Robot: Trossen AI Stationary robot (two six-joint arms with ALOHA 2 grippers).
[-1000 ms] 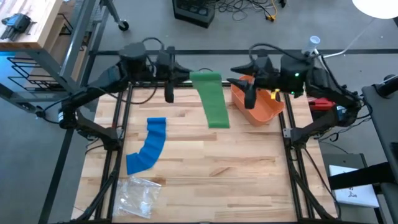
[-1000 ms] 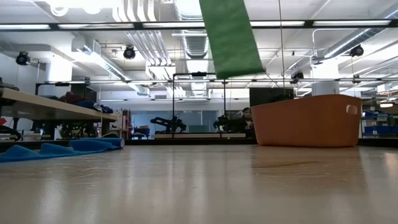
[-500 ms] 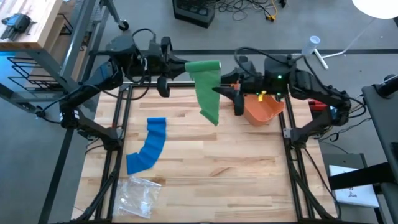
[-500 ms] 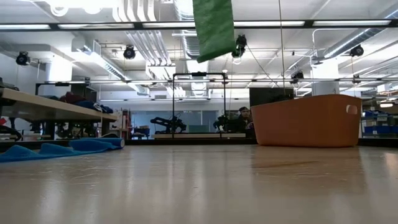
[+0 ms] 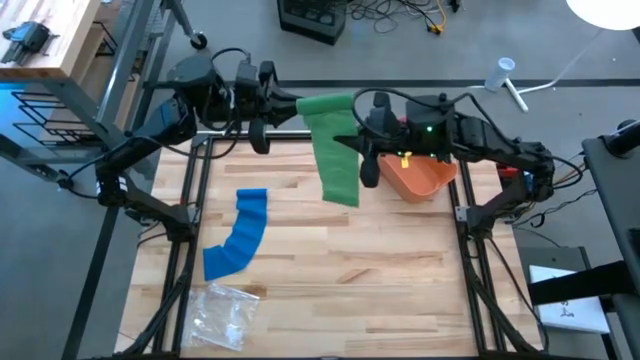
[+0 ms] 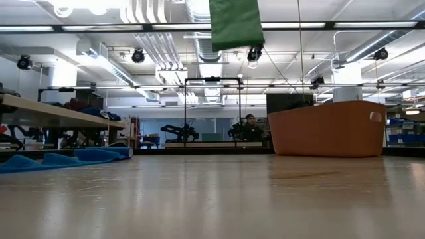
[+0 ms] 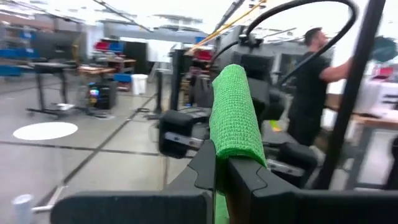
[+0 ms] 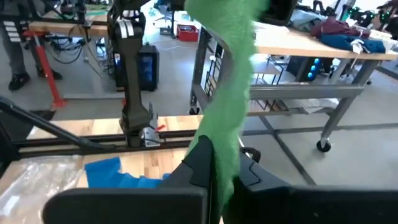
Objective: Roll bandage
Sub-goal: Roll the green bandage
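Your left gripper (image 5: 297, 108) is clamped on the top end of the green bandage (image 5: 335, 150), which hangs in the air between both sets of jaws. Your right gripper (image 5: 352, 142) pinches its side edge, lower down.

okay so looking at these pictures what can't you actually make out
- High view: what the orange bin holds; the right arm covers part of it.
- Low view: both grippers and the green bandage's upper part, cut off by the top edge.
- High view: what the clear plastic bag holds, too small.
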